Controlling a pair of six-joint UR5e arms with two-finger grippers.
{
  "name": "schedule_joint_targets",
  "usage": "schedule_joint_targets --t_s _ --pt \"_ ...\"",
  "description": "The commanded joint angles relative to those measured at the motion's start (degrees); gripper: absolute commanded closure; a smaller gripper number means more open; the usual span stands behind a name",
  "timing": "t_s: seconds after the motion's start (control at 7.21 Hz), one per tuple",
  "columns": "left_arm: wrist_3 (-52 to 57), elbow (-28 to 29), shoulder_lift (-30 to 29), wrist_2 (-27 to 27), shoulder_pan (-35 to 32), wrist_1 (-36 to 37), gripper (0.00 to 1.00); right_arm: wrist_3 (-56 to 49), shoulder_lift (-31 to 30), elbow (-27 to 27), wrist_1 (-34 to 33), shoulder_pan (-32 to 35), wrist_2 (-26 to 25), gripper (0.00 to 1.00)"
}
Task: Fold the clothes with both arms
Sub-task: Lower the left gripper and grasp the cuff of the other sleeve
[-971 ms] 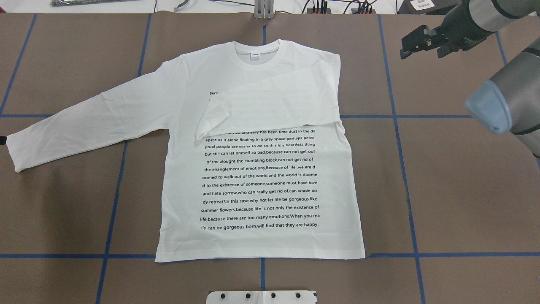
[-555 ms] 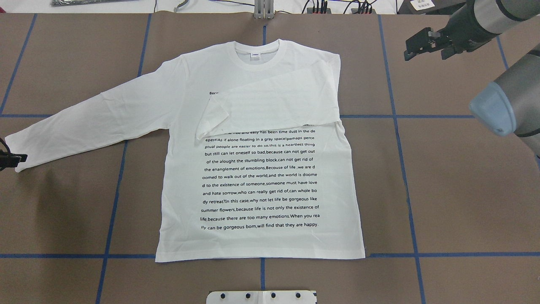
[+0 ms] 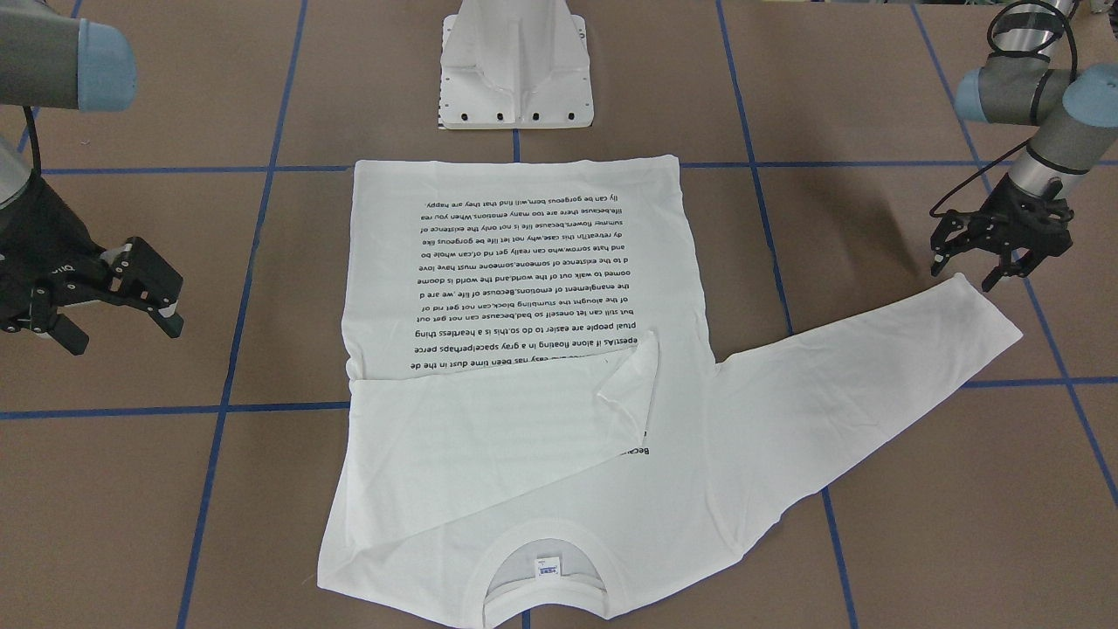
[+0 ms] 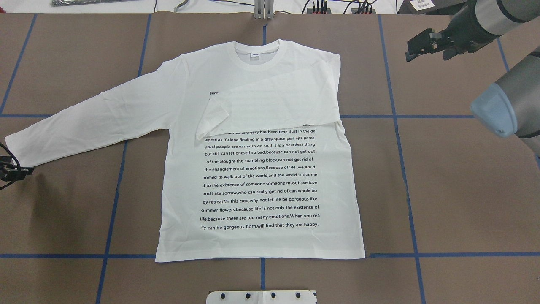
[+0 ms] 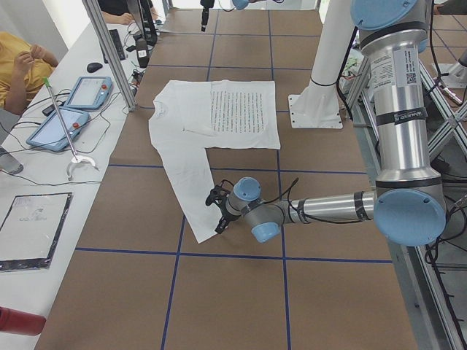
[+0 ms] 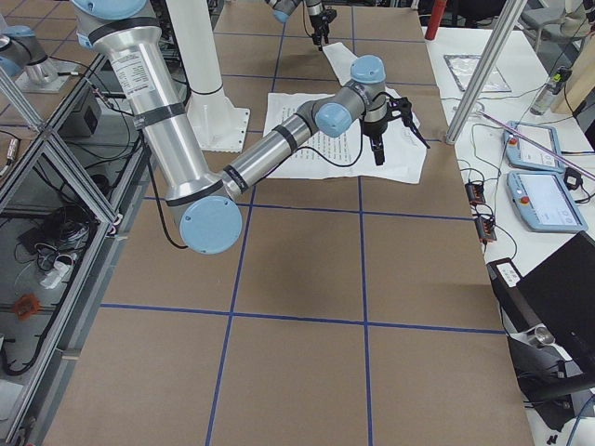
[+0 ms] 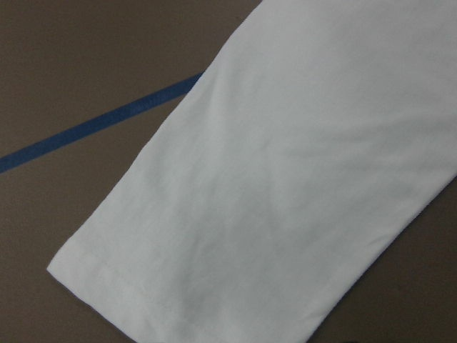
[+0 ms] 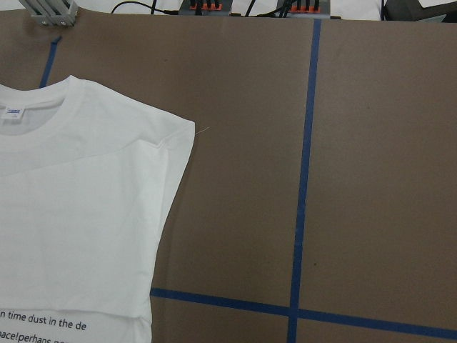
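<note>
The left gripper [image 3: 963,273] had moved along the shirt's [image 4: 261,177] outstretched cuff [image 4: 12,147] to its corner, fingers spread. The right gripper [image 3: 122,325], also spread, hung at the far right, apart from the shirt, which lay flat on the tabletop [image 4: 443,190].

The folded sleeve [image 4: 274,101] hides top lines of the text block [image 4: 259,181].

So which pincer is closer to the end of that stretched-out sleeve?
Left. The left pincer hangs right at the cuff; the right pincer is far off, past the opposite side of the shirt.
</note>
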Motion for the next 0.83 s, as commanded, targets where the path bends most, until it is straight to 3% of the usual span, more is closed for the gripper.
schedule_joint_targets --t_s 0.0,0.28,0.42,0.56,0.69 --pt "0.04 0.02 0.46 0.16 0.35 -0.03 0.35 0.0 0.03 -0.05 0.0 0.0 -0.13 0.0" --pt "0.04 0.02 0.64 0.25 0.35 -0.12 0.66 0.0 0.03 0.03 0.0 0.0 -0.04 0.0" --pt "0.04 0.02 0.81 0.16 0.35 -0.12 0.9 0.0 0.03 0.03 0.0 -0.09 -0.04 0.0" --pt "0.04 -0.07 0.9 0.16 0.26 -0.21 1.0 0.0 0.03 0.03 0.0 0.0 -0.13 0.0" --pt "0.13 -0.33 0.9 2.08 0.09 -0.38 1.0 0.0 0.03 0.03 0.09 0.0 -0.04 0.0"
